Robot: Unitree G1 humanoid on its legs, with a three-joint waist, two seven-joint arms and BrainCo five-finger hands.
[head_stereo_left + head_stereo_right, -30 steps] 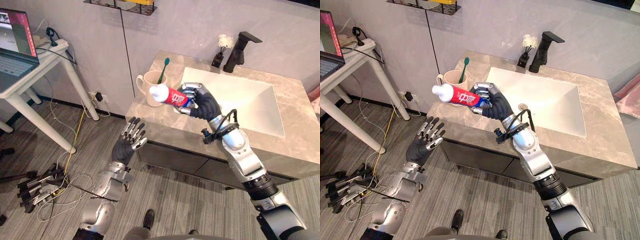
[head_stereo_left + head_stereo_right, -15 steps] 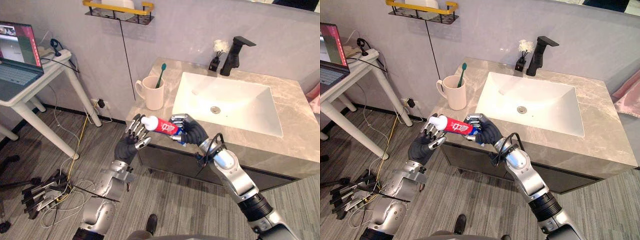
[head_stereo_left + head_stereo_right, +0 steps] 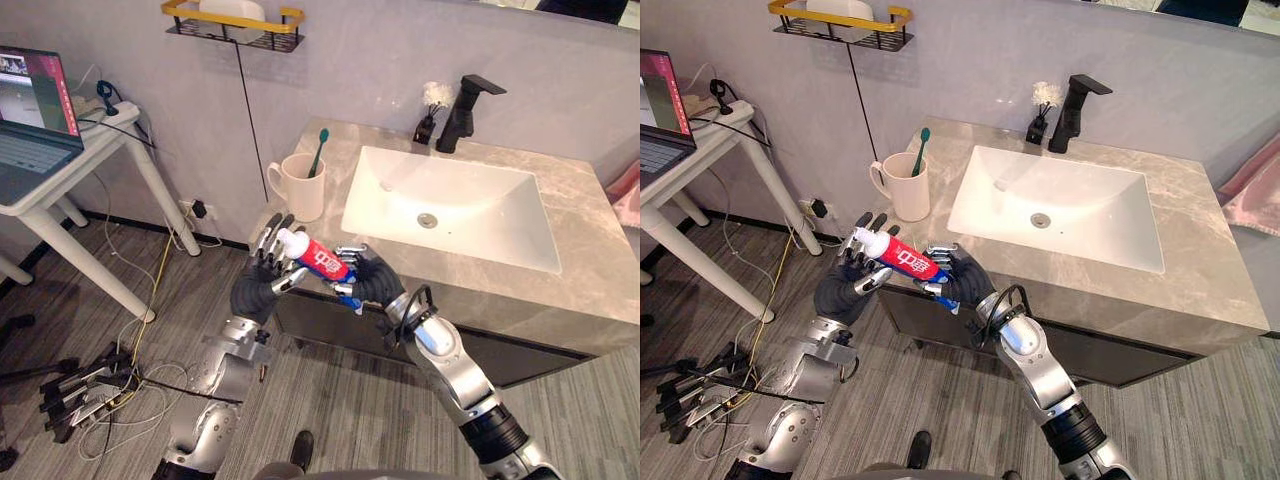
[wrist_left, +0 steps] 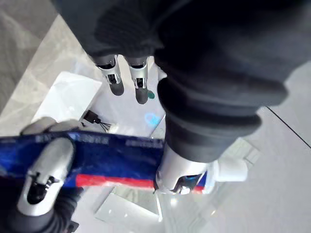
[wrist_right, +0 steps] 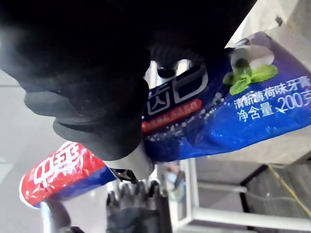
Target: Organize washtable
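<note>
Left eye view: toothpaste tube (image 3: 318, 262) now against left hand (image 3: 262, 282).

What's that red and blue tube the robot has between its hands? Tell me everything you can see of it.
It is a toothpaste tube, soft plastic by its look: red toward its white cap, blue with white print and green leaves toward the tail. It hangs in the air, cap end higher, just off the washtable's front left corner. The right hand is curled round the blue end; the left hand's straight fingers and thumb touch the cap end.
</note>
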